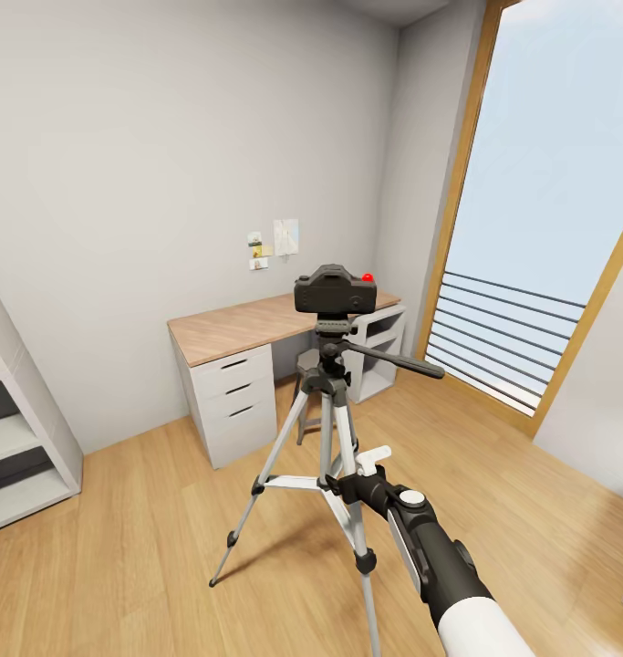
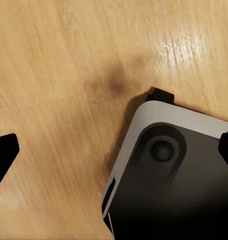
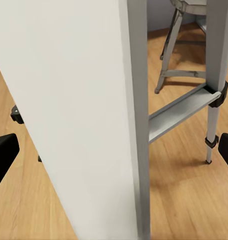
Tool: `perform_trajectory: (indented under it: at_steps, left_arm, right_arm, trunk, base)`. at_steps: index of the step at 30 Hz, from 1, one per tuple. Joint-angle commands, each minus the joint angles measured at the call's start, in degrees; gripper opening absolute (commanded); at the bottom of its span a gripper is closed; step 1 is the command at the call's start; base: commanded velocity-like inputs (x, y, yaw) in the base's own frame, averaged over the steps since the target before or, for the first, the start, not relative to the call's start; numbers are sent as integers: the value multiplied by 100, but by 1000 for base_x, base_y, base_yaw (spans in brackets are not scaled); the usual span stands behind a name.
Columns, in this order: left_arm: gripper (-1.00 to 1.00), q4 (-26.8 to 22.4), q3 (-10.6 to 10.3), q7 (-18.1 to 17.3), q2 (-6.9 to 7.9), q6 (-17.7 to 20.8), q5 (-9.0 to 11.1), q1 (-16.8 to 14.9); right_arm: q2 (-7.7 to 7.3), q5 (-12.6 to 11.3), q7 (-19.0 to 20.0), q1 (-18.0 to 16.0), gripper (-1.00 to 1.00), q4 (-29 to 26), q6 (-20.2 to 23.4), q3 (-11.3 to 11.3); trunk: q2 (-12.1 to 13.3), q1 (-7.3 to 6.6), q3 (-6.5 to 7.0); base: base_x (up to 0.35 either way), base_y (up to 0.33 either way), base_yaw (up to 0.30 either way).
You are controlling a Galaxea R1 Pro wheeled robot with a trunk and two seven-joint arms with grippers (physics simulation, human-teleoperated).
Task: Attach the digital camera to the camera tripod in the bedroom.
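Reading from left to right, we see white cube shelves (image 1: 19, 438), a white desk (image 1: 247, 365) with a smooth wood top, then the camera tripod (image 1: 325, 438) standing on the plank floor (image 1: 129, 547) in mid-room. The digital camera (image 1: 335, 290), a matte black box with a red button, sits on the tripod's black head. We judge the camera rigid, light and fragile, best held by its flat sides; the thin silver-grey legs look easily tipped. Our right gripper (image 1: 370, 464) hovers beside a leg, fingers spread, holding nothing. In its wrist view our left gripper (image 2: 114, 150), likewise open and empty, faces the floor. A tall window (image 1: 548, 210) closes the right.
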Motion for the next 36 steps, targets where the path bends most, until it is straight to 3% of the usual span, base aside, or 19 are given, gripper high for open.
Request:
perform_trajectory:
  at_steps: [1, 16, 31, 36]
  left_arm:
    - [100, 0, -49, 14, 0, 14, 37, -4]
    - [100, 0, -49, 9, -12, 11, 30, -4]
    - [100, 0, -49, 9, -85, 14, 39, -4]
    - [100, 0, -49, 9, -88, 14, 36, -4]
  right_arm:
    - [2, 55, 30, -3, 100, -11, 26, -8]
    - [-21, 58, 39, -3, 100, -13, 32, -20]
    - [-86, 84, 39, -3, 100, -104, 16, -32]
    - [-190, 79, 60, -3, 100, -129, 7, -26]
  trunk:
    - [-6, 1, -8]
    - [-6, 1, -8]
    - [-6, 1, -8]
    - [-6, 1, -8]
  base:
    - [0, 0, 0]
    - [-2, 0, 0]
    - [-221, 0, 0]
    - [-25, 0, 0]
